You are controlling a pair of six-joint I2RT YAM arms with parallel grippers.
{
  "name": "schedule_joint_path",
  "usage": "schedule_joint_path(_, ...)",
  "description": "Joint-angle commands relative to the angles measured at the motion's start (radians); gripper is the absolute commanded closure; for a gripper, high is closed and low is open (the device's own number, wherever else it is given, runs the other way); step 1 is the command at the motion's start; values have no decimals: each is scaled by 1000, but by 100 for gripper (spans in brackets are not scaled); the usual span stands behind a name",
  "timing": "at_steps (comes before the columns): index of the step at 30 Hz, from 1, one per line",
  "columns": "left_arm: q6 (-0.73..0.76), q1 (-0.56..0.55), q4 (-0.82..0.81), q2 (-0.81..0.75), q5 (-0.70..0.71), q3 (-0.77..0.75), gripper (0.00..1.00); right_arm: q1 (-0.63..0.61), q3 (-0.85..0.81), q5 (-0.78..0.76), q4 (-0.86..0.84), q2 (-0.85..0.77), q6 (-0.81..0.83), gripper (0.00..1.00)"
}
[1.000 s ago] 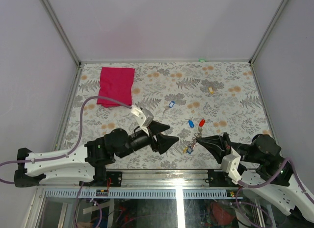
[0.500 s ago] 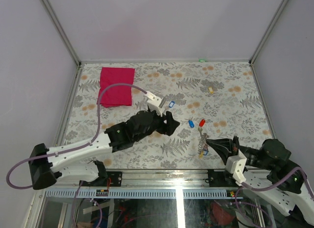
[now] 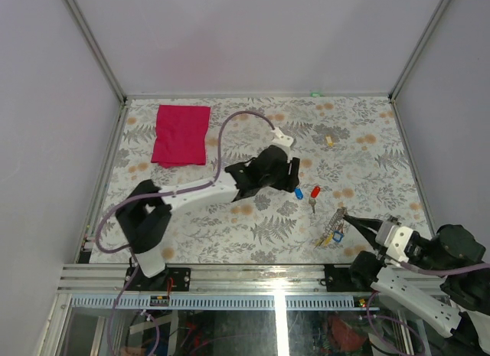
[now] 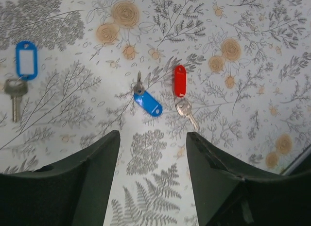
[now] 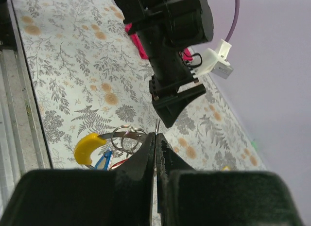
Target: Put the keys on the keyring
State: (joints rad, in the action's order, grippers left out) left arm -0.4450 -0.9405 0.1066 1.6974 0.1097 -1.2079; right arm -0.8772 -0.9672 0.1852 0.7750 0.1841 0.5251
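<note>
Your left gripper (image 4: 151, 136) hangs open over the blue key (image 4: 148, 104) and red key (image 4: 180, 82) lying side by side; your right gripper (image 5: 155, 136) is clamped on the keyring (image 5: 127, 137) near the table (image 3: 230, 233) front edge

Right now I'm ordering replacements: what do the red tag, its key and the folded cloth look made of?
Red tag: likely plastic, smooth and evenly coloured with a slight sheen.
Its key: metal, silvery with dull glints.
Folded cloth: fabric, matte magenta with soft rumpled edges; the weave is too small to tell.
</note>
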Motion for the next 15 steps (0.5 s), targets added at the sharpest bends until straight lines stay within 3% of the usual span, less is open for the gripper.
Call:
schedule_joint_path(1, -6, 5, 95, 153, 16, -180, 43, -4, -61, -127, -30, 12, -160, 100)
schedule_joint_path(8, -74, -30, 250, 374, 199, -406, 43, -5, -69, -178, -68, 6, -233, 100)
schedule_joint_path(15, -106, -40, 341, 518, 258, -559, 53, -5, -53, -148, -83, 2, -255, 100)
